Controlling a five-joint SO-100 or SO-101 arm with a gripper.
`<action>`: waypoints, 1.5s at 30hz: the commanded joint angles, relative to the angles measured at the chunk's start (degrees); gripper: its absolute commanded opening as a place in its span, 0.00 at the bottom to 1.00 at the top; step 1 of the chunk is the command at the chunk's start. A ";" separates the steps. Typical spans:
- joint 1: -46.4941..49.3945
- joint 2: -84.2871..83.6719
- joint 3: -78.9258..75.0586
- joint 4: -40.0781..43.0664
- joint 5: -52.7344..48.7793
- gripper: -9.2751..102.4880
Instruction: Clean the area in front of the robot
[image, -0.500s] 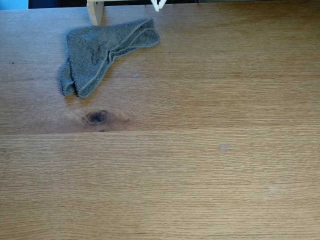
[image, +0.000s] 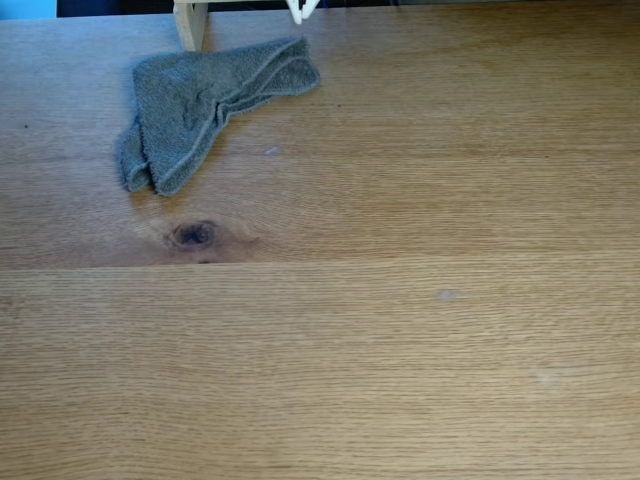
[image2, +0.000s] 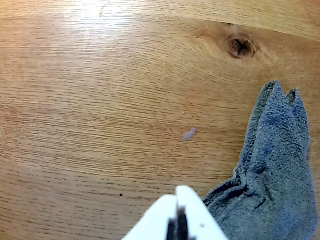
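The area is a broad light-brown wooden tabletop (image: 400, 200) with a dark knot (image: 193, 234) and small pale smudges (image: 271, 151) (image: 446, 295). Of the robot, only white gripper tips (image: 300, 10) poke in at the top edge of the fixed view, just behind the right end of a crumpled grey terry cloth (image: 205, 105). In the wrist view my gripper (image2: 177, 192) enters from the bottom, its two white fingers pressed together and holding nothing. It hovers over bare wood (image2: 100, 100), with the cloth (image2: 275, 175) beside it on the right, a pale smudge (image2: 189, 134) just ahead and the knot (image2: 241, 47) farther off.
A pale wooden post (image: 190, 22) stands at the table's far edge, right behind the cloth. Another faint smudge (image: 545, 377) lies at the lower right of the fixed view. A long plank seam (image: 320, 260) crosses the tabletop.
The white gripper tips at the top edge of the fixed view have shifted a little to the left, closer to the cloth. The cloth has not moved.
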 joint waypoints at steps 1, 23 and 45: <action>0.79 0.18 5.54 0.09 -0.53 0.08; -16.88 -32.70 -19.07 -17.40 0.79 0.08; 32.78 -81.65 -58.01 -15.21 0.88 0.32</action>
